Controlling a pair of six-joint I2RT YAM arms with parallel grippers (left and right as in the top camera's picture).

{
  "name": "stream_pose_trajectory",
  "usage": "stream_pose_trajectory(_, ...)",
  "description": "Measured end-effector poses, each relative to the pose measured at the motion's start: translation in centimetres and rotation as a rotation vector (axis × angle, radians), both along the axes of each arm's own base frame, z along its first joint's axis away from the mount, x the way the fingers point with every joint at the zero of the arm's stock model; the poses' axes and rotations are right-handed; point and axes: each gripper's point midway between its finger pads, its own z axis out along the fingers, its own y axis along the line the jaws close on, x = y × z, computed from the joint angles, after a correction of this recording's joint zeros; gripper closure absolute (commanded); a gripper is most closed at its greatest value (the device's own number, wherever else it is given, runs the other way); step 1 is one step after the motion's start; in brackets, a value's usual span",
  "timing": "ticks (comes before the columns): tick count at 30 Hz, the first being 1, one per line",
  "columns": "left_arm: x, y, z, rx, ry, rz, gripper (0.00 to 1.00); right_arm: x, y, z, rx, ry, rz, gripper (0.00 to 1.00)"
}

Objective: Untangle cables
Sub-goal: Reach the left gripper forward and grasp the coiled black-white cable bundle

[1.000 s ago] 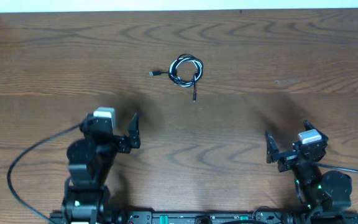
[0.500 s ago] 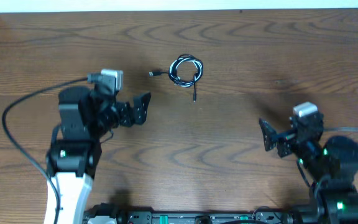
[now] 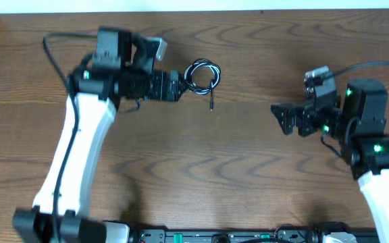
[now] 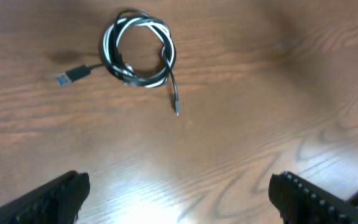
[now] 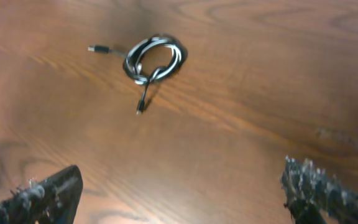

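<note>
The black and white cables (image 3: 202,76) lie coiled together in one small ring on the wooden table, one plug end sticking out left and one hanging down. The coil also shows in the left wrist view (image 4: 138,55) and in the right wrist view (image 5: 155,58). My left gripper (image 3: 174,86) is open and empty, just left of the coil. My right gripper (image 3: 282,118) is open and empty, well to the right of the coil and nearer the front.
The wooden table (image 3: 248,175) reaches a white edge at the back. A thick black wire (image 3: 59,40) runs from the left arm, and another (image 3: 370,66) loops off the right arm.
Both arms have risen from the table's front edge and reached forward. The left gripper has travelled up and right to beside the coil. The right gripper has moved up and left. The cables have not moved.
</note>
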Motion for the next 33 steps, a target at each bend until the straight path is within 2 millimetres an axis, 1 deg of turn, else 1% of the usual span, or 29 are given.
stream_pose_trajectory(2, 1.9, -0.3, 0.9, -0.001, -0.057, -0.012, 0.02, 0.4, -0.1, 0.3, 0.001, 0.002, -0.004, 0.01)
stream_pose_trajectory(4, 3.3, -0.6, 1.7, -0.007, -0.115, -0.018, 0.01, 0.3, -0.1, 0.4, 0.002, 0.006, -0.004, 0.01)
stream_pose_trajectory(5, 3.8, -0.7, 2.0, -0.013, -0.142, -0.024, 0.07, 0.2, -0.1, 0.3, 0.002, 0.012, -0.004, 0.01)
stream_pose_trajectory(8, 5.2, -1.8, 2.8, -0.029, -0.224, -0.062, 0.11, -0.2, -0.1, -0.1, 0.003, 0.038, -0.003, 0.01)
stream_pose_trajectory(10, 5.9, -2.9, 2.6, -0.025, -0.261, -0.110, 0.11, -0.4, -0.1, -0.3, 0.003, 0.049, -0.002, 0.01)
stream_pose_trajectory(11, 6.1, -3.6, 2.1, -0.018, -0.266, -0.137, 0.11, -0.4, -0.1, -0.4, 0.003, 0.055, -0.002, 0.01)
stream_pose_trajectory(12, 6.3, -4.3, 1.4, -0.008, -0.266, -0.162, 0.11, -0.5, -0.1, -0.5, 0.002, 0.060, -0.002, 0.01)
stream_pose_trajectory(14, 6.5, -5.9, -1.0, 0.025, -0.236, -0.204, 0.11, -0.5, -0.1, -0.5, 0.003, 0.061, -0.002, 0.01)
stream_pose_trajectory(15, 6.5, -6.6, -2.3, 0.043, -0.216, -0.221, 0.11, -0.6, -0.1, -0.5, 0.003, 0.062, -0.002, 0.03)
stream_pose_trajectory(16, 6.5, -7.3, -3.8, 0.068, -0.191, -0.237, 0.13, -0.5, -0.1, -0.5, 0.002, 0.062, -0.002, 0.04)
stream_pose_trajectory(17, 6.5, -8.2, -5.9, 0.104, -0.161, -0.256, 0.16, -0.6, -0.1, -0.5, 0.004, 0.063, -0.003, 0.08)
stream_pose_trajectory(18, 6.5, -8.3, -6.4, 0.113, -0.153, -0.259, 0.17, -0.6, -0.1, -0.5, 0.004, 0.063, -0.003, 0.09)
stream_pose_trajectory(19, 6.5, -8.9, -7.9, 0.147, -0.134, -0.271, 0.19, -0.6, -0.1, -0.5, 0.004, 0.064, -0.003, 0.13)
stream_pose_trajectory(21, 6.4, -9.5, -10.4, 0.209, -0.104, -0.281, 0.20, -0.6, -0.1, -0.5, 0.005, 0.065, -0.003, 0.19)
stream_pose_trajectory(22, 6.4, -9.7, -11.4, 0.239, -0.094, -0.284, 0.21, -0.6, -0.1, -0.6, 0.006, 0.067, -0.004, 0.20)
stream_pose_trajectory(23, 6.4, -9.9, -12.2, 0.265, -0.087, -0.285, 0.23, -0.7, -0.1, -0.6, 0.006, 0.071, -0.005, 0.21)
stream_pose_trajectory(25, 6.5, -10.3, -13.9, 0.314, -0.077, -0.287, 0.24, -0.8, -0.1, -0.7, 0.006, 0.078, -0.006, 0.23)
stream_pose_trajectory(30, 7.6, -10.7, -17.4, 0.391, -0.070, -0.248, 0.25, -1.0, -0.1, -1.0, 0.005, 0.094, -0.006, 0.24)
stream_pose_trajectory(33, 9.0, -10.9, -18.7, 0.397, -0.090, -0.203, 0.37, -1.2, -0.1, -1.1, 0.005, 0.105, -0.006, 0.25)
